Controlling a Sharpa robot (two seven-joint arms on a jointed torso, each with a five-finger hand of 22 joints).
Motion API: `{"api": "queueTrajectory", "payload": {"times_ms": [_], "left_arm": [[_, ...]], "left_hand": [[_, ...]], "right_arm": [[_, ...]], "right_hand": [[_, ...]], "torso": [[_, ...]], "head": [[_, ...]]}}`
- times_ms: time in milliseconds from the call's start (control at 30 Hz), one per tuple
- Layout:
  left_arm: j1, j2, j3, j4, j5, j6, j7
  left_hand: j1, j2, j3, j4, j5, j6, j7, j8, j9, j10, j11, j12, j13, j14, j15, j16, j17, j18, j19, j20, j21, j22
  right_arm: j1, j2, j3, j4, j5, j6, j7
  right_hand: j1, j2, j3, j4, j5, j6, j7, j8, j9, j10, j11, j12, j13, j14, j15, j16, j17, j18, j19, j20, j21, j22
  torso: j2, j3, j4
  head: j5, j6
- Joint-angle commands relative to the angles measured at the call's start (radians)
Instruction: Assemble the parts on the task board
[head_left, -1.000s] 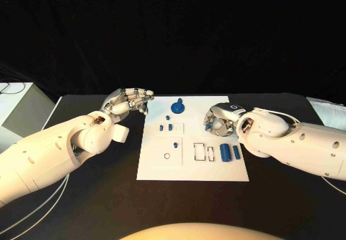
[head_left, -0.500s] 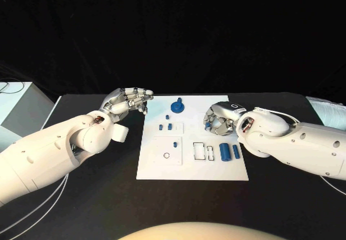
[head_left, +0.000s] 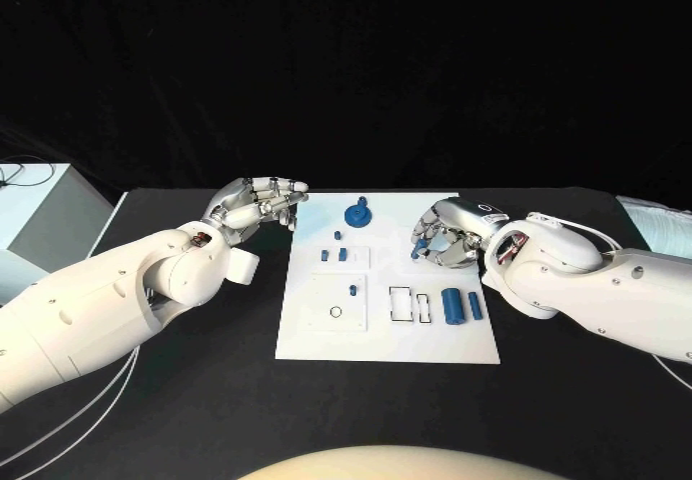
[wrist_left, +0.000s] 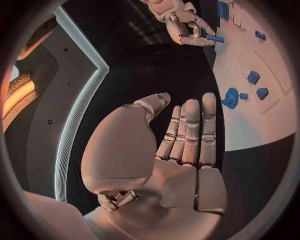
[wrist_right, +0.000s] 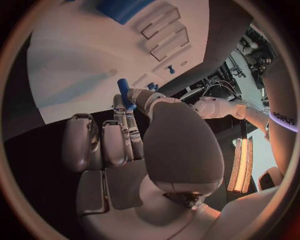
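Task board (head_left: 387, 345): white plate lying flat at the middle of the black table (head_left: 188, 400); every place below is given relative to it.
Right hand (head_left: 444, 240): raised over the board's right edge, toward the far end, fingers curled inward. The right wrist view shows a short blue peg (wrist_right: 125, 94) pinched between thumb and fingertips; the left wrist view shows the same peg (wrist_left: 214, 38) jutting from that hand (wrist_left: 181, 22) above the board.
Left hand (head_left: 260, 204): just off the board's far left corner, above bare table, touching nothing. In the left wrist view the fingers (wrist_left: 191, 131) lie extended side by side with the thumb apart, and nothing is held.
Round blue part (head_left: 355, 212): on the board near the middle of its far edge.
Two small blue parts (head_left: 333, 254): standing side by side in a square recess left of the board's centre.
Blue pin (head_left: 353, 290): upright in the larger square panel on the board's near left half.
Two blue cylinders (head_left: 460, 304): lying side by side near the board's right edge, just beside a pair of outlined rectangular slots (head_left: 410, 305).
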Motion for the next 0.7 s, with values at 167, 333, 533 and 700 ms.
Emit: {"api": "queueTrajectory", "payload": {"times_ms": [167, 333, 533, 700], "left_arm": [[0.0, 0.001, 0.001, -0.002, -0.002, 0.012, 0.002], [0.0, 0.003, 0.001, -0.002, -0.002, 0.01, 0.001], [0.0, 0.006, 0.001, -0.004, -0.002, 0.011, 0.0], [0.0, 0.009, 0.001, -0.005, -0.002, 0.012, 0.0]], "left_hand": [[0.007, -0.001, -0.002, -0.006, 0.003, -0.009, 0.004, -0.006, -0.001, -0.007, -0.002, -0.007, -0.001, 0.003, 0.008, 0.004, -0.001, 0.014, 0.006, -0.003, -0.002, -0.001], [0.009, 0.002, 0.0, -0.006, 0.003, -0.011, 0.005, -0.006, -0.002, -0.008, -0.002, -0.006, -0.001, 0.003, 0.008, 0.004, -0.001, 0.014, 0.007, -0.002, -0.002, 0.0], [0.009, 0.002, 0.0, -0.006, 0.003, -0.011, 0.005, -0.006, -0.002, -0.008, -0.002, -0.006, -0.001, 0.003, 0.008, 0.004, -0.001, 0.014, 0.007, -0.002, -0.002, 0.0], [0.009, 0.002, 0.0, -0.006, 0.003, -0.011, 0.005, -0.006, -0.002, -0.008, -0.002, -0.006, -0.001, 0.003, 0.008, 0.004, -0.001, 0.014, 0.007, -0.002, -0.002, 0.0]], "right_arm": [[0.002, -0.007, 0.004, 0.086, -0.007, -0.063, 0.025], [-0.009, 0.015, 0.002, 0.125, -0.033, -0.073, 0.036], [-0.035, 0.063, -0.004, 0.149, -0.078, -0.079, 0.043], [-0.056, 0.109, -0.013, 0.149, -0.113, -0.073, 0.043]], "right_hand": [[0.002, 0.006, 0.006, -0.01, 0.007, 0.0, 0.001, 0.007, 0.014, 0.007, -0.001, -0.008, 0.001, 0.024, -0.006, 0.005, 0.002, -0.021, 0.011, -0.004, 0.007, 0.002], [0.001, 0.004, 0.008, -0.013, 0.008, -0.002, 0.002, 0.007, 0.015, 0.007, -0.001, -0.01, 0.001, 0.024, -0.006, 0.005, 0.002, -0.02, 0.01, -0.004, 0.006, 0.001], [-0.002, 0.001, 0.009, -0.016, 0.008, -0.005, 0.003, 0.006, 0.016, 0.006, 0.001, -0.013, 0.0, 0.023, -0.005, 0.005, 0.0, -0.02, 0.009, -0.003, 0.005, 0.0], [-0.003, 0.0, 0.009, -0.017, 0.008, -0.005, 0.004, 0.006, 0.016, 0.006, 0.001, -0.014, 0.0, 0.023, -0.004, 0.005, -0.001, -0.02, 0.008, -0.003, 0.003, -0.001]], "torso": [[0.0, 0.0018, -0.0017], [-0.001, 0.0006, -0.0022], [-0.001, 0.0, -0.0013], [0.0, 0.0002, -0.0004]], "head": [[0.013, -0.002], [0.015, -0.004], [0.024, -0.009], [0.029, -0.011]]}}
